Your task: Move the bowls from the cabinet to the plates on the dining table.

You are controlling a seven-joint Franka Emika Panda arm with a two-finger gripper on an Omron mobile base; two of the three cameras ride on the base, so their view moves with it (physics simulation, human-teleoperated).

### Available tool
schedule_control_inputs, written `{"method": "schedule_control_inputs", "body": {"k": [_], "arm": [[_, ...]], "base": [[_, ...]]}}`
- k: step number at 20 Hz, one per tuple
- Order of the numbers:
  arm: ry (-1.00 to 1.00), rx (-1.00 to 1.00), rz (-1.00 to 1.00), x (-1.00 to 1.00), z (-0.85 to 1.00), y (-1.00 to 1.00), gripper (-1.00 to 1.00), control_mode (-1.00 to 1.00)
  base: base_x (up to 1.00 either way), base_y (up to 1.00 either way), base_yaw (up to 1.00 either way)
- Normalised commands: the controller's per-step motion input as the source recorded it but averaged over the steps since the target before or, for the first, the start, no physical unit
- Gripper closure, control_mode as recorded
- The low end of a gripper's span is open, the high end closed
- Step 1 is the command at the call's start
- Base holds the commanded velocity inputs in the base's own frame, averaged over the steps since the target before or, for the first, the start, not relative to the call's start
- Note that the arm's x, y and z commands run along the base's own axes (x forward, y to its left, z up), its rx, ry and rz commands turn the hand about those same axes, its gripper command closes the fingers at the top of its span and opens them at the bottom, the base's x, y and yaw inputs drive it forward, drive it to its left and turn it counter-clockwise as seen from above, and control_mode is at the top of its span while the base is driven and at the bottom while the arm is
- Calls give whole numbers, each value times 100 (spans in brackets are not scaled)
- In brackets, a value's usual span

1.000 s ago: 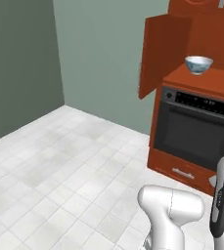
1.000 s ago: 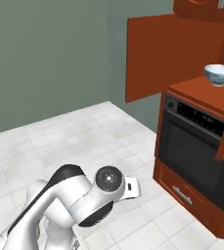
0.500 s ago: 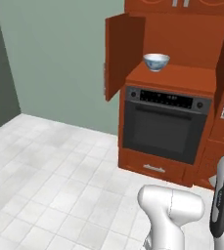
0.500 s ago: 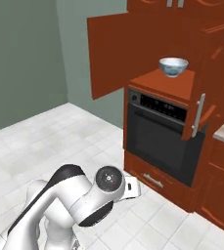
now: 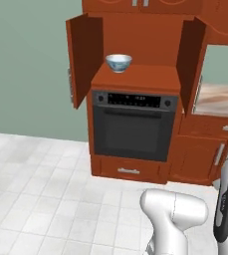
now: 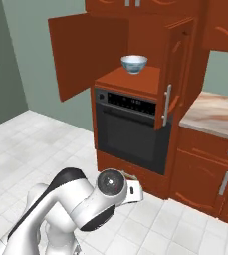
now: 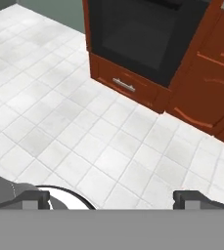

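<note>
1. Left base view: the tall reddish-brown wooden cabinet (image 5: 135, 45) has both arched doors swung wide. My landmark is the black built-in oven (image 5: 134, 127) set into it. The white bowl with blue pattern (image 5: 118, 63) sits upright on the cabinet shelf directly above the oven, toward the shelf's left back. Below the oven is a drawer with a short silver handle (image 5: 129, 171). To the oven's right a beige marble-patterned counter (image 5: 216, 97) tops low drawer cabinets. My white arm (image 5: 177, 216) rises in the foreground, well apart from the oven.

2. Right base view: the same bowl (image 6: 134, 63) stands above the oven (image 6: 130, 132), between the open doors. The right door carries a long silver bar handle (image 6: 167, 105) and hangs in front of the oven's upper right corner. The marble counter (image 6: 216, 116) lies further right. My arm (image 6: 80, 204) is folded low over the white tiled floor (image 6: 21, 149) in front of the oven.

3. Hand view: my gripper (image 7: 112, 199) is spread wide, its two dark fingertips (image 7: 33, 199) far apart, pinching nothing. It looks down on floor tiles, with the oven (image 7: 143, 34) and its drawer handle (image 7: 123, 84) ahead.
</note>
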Motion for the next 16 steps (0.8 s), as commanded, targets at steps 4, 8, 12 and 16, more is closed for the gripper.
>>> {"method": "schedule_control_inputs", "body": {"k": [4, 8, 12, 16], "arm": [[0, 0, 0, 0, 0, 0, -100, 100], [0, 0, 0, 0, 0, 0, -100, 100], [0, 0, 0, 0, 0, 0, -100, 100], [0, 0, 0, 0, 0, 0, -100, 100]], "base": [[-2, -2, -34], [-9, 8, -6], [-1, 67, 0], [0, 94, -1]]}}
